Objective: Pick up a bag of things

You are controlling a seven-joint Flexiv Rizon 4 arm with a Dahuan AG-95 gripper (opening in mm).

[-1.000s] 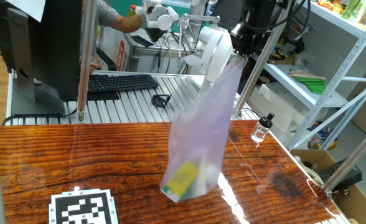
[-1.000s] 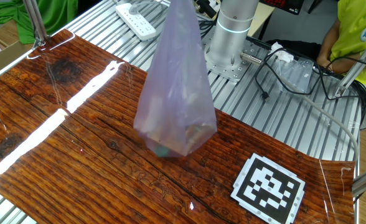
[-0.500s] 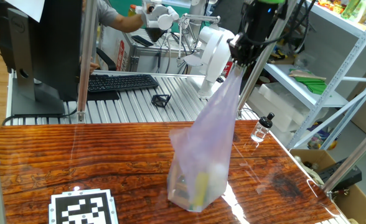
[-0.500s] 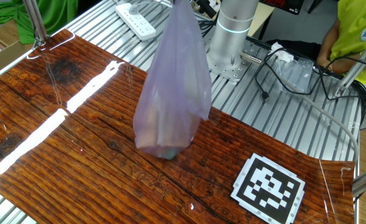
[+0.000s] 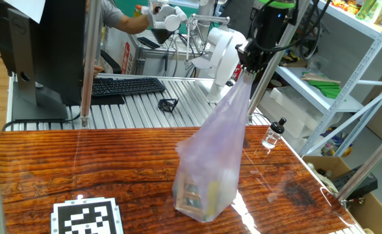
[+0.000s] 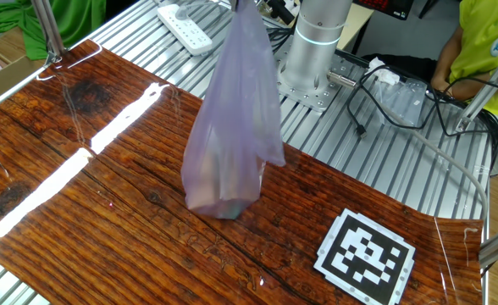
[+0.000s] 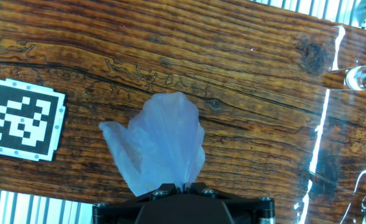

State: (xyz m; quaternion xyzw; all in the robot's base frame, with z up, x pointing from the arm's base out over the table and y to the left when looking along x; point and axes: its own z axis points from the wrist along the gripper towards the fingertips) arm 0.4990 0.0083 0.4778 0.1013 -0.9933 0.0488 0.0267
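One bag (image 5: 218,153) in play: in one fixed view your gripper (image 5: 245,64) is pinched tight on its gathered top, pointing down, and the lilac plastic hangs stretched below it at a slant, bottom at or just above the wooden table (image 5: 80,169) — contact can't be told. Things (image 5: 201,193) show through the plastic at the bottom: a yellow-green piece, something white, a tan bit. A small clear bottle (image 5: 273,134) with black cap stands upright near the table's right edge, well apart from the bag; a square marker tag (image 5: 88,217) lies flat at the near left. In the other fixed view you see the bag (image 6: 235,127) hanging tall over the table (image 6: 80,203), its loaded bottom low over the wood, contents (image 6: 224,191) only a tan-green blur; the tag (image 6: 367,255) lies to the right, the gripper is cut off at the top. In the hand view you look down on the bag (image 7: 161,143), bunched under the gripper body, the tag (image 7: 22,119) left, the bottle (image 7: 361,77) far right on its edge of the table (image 7: 245,74).
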